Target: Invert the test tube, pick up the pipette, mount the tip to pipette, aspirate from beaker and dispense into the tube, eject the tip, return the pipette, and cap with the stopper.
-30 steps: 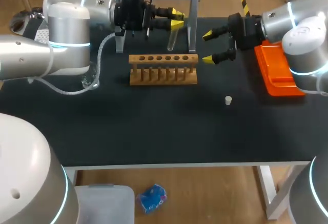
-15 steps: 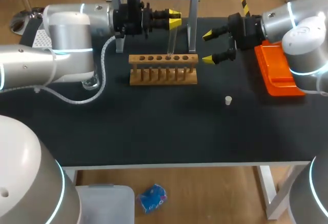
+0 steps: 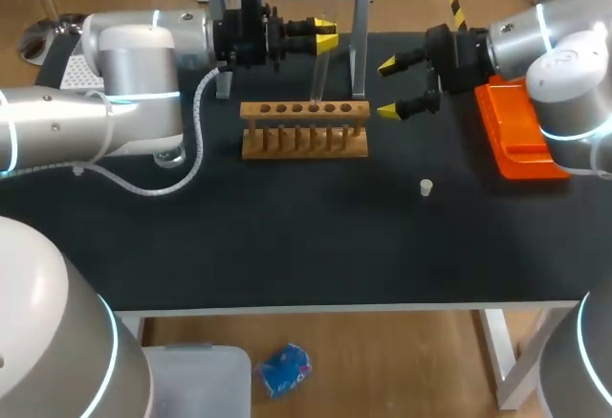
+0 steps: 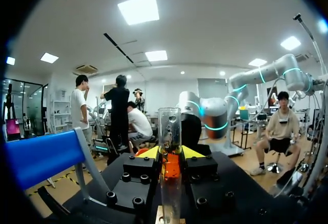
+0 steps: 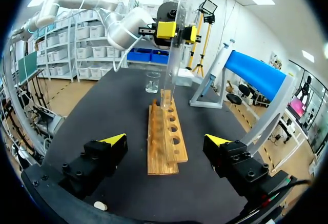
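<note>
Two claws, one tube.
Left claw [image 3: 326, 34] pinches the upright tube [image 3: 319, 78], rack [image 3: 304, 129] just below; right claw [image 3: 391, 87] gapes empty alongside.

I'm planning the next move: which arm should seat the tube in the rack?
Left. The left gripper is shut on the upright tube, directly over the rack holes. The right gripper is open and empty beside the rack's end.
</note>
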Controlling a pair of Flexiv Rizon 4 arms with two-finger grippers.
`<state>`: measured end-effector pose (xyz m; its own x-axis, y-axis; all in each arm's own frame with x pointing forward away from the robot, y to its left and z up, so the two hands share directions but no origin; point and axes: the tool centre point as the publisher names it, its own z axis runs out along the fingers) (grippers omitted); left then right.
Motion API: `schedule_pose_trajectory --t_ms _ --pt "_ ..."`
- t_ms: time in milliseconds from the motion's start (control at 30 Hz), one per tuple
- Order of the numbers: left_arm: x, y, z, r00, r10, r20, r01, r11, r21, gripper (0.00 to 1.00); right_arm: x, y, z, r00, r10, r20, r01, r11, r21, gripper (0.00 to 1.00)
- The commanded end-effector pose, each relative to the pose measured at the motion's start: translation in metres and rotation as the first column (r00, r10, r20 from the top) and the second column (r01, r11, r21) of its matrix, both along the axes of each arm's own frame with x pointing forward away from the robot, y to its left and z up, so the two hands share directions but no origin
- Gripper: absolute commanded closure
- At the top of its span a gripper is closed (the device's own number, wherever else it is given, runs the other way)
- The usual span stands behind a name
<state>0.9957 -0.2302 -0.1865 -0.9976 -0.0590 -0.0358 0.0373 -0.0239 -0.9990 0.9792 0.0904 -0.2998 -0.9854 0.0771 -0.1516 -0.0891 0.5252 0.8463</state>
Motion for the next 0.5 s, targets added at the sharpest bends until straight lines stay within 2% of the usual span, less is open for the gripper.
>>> schedule_pose_trajectory --t_ms 33,100,333,433,500 --pt "-0.001 -0.003 0.001 0.999 0.044 0.013 -0.044 0.999 -0.002 1.00 0.000 -0.001 0.000 1.000 0.000 0.001 0.000 1.000 0.000 0.00" --pt "-0.001 -0.001 0.001 0.997 0.072 0.021 -0.072 0.997 0.010 1.00 0.000 -0.001 0.000 1.000 0.000 0.001 0.000 1.000 0.000 0.00" --pt "-0.005 0.006 -0.002 0.992 0.124 0.037 -0.123 0.992 -0.015 1.00 0.000 -0.001 0.000 1.000 0.000 0.001 0.000 1.000 0.000 0.00" --pt "-0.006 0.007 -0.004 0.991 0.132 0.023 -0.131 0.991 -0.016 1.00 0.000 -0.001 0.000 1.000 0.000 0.001 0.000 1.000 0.000 0.00" --pt "-0.005 0.009 -0.007 0.990 0.140 -0.012 -0.140 0.990 0.000 1.00 0.000 -0.001 0.000 1.000 0.000 0.001 0.000 1.000 0.000 0.00"
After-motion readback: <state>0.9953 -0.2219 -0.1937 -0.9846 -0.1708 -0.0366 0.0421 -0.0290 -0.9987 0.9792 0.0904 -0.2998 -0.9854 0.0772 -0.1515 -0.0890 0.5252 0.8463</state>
